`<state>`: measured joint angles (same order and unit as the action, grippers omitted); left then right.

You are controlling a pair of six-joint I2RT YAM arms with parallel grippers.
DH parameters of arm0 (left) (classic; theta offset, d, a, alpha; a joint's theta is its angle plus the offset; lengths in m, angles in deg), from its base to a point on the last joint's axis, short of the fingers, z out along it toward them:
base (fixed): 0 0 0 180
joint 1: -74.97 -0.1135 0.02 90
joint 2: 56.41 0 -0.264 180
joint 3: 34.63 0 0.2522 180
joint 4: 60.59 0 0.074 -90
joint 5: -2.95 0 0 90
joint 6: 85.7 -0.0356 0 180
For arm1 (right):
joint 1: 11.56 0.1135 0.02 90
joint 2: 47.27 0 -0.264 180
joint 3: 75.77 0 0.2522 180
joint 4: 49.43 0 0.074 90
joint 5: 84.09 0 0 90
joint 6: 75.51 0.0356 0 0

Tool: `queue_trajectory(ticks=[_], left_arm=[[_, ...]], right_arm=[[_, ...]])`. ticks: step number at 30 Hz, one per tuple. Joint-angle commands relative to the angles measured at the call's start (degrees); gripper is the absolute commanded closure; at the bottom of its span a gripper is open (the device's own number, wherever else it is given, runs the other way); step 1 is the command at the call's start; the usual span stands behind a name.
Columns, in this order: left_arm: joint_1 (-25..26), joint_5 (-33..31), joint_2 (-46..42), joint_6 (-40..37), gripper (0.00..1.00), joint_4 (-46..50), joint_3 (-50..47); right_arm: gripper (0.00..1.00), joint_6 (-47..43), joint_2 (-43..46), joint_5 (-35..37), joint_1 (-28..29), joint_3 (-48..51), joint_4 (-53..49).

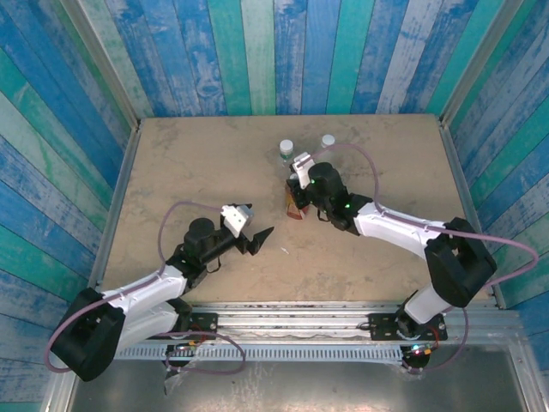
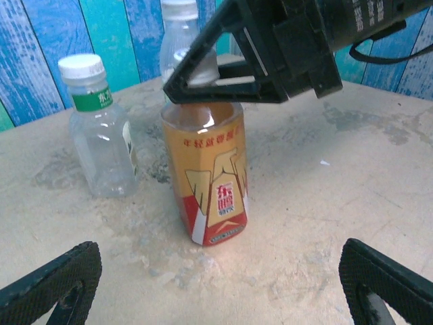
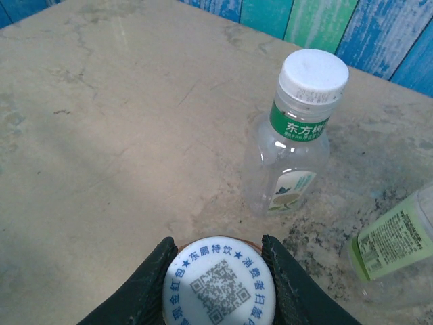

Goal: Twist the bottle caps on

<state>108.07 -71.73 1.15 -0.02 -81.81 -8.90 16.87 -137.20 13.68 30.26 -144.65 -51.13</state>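
The amber bottle [image 2: 206,176] with a red band stands upright mid-table, also visible from above [image 1: 294,210]. My right gripper [image 3: 220,242] is shut on its white bottle cap [image 3: 220,288], which bears a printed code, with one finger on each side. From the left wrist view the right gripper [image 2: 270,47] covers the bottle's top. My left gripper [image 2: 216,284] is open and apart from the bottle, a little to its near left [image 1: 257,236]. A short clear bottle [image 3: 291,145] with a green neck label wears a white cap [image 3: 313,73]. A taller clear bottle [image 2: 179,30] stands behind.
Both clear bottles [image 1: 286,151] [image 1: 328,142] stand close together just beyond the amber one, near the table's far edge [image 1: 283,118]. A pale green label on one bottle [image 3: 396,244] shows at the right. Blue striped walls enclose the table; bare tabletop [image 1: 189,163] lies to the left.
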Motion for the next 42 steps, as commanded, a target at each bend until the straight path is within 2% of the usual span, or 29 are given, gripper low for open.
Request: queue_trajectory(ticks=[1, 7, 11, 15, 22, 28, 31, 35, 39, 42], left_arm=[[0.21, -0.17, -0.94, 0.38, 0.06, 2.28, -0.10], [0.16, -2.04, -1.26, 2.18, 0.06, 2.35, 0.36], [-0.36, -6.99, -2.14, 2.90, 0.06, 3.78, 1.84], [-3.49, -11.35, -3.06, 2.06, 0.06, 4.12, 3.44], [-12.39, -23.25, -3.18, -1.56, 0.06, 4.39, 4.69], [-19.15, -28.17, -2.01, -1.66, 0.05, -3.90, -1.24], [-22.52, -27.53, 0.28, -0.83, 0.06, -10.96, -4.51], [-26.50, -22.58, 6.56, 0.33, 0.05, -21.38, -6.30], [-28.56, -19.83, 13.97, 0.63, 0.06, -25.48, -2.86], [-32.03, -15.22, 23.76, 3.49, 0.06, -27.70, 1.12]], right_arm=[[0.82, 0.40, -1.30, -0.14, -0.16, -0.61, 2.93], [0.39, -1.97, 3.32, -0.26, -0.17, -0.78, 1.26], [0.20, -4.36, 8.28, 1.66, -1.20, 0.66, 0.87], [0.08, -5.69, 15.23, 2.69, -4.74, 4.65, 1.77], [0.00, -9.95, 25.75, 6.86, -15.99, 18.42, 8.57], [0.00, -10.37, 27.54, 11.79, -23.11, 28.46, 13.57], [0.00, -9.73, 23.94, 11.08, -25.93, 31.94, 19.11], [0.00, -7.89, 16.44, 5.76, -31.01, 35.05, 29.89], [0.00, -8.22, 10.95, 1.64, -34.00, 34.12, 33.76], [0.00, -6.68, 5.21, -0.83, -36.22, 33.71, 37.49]])
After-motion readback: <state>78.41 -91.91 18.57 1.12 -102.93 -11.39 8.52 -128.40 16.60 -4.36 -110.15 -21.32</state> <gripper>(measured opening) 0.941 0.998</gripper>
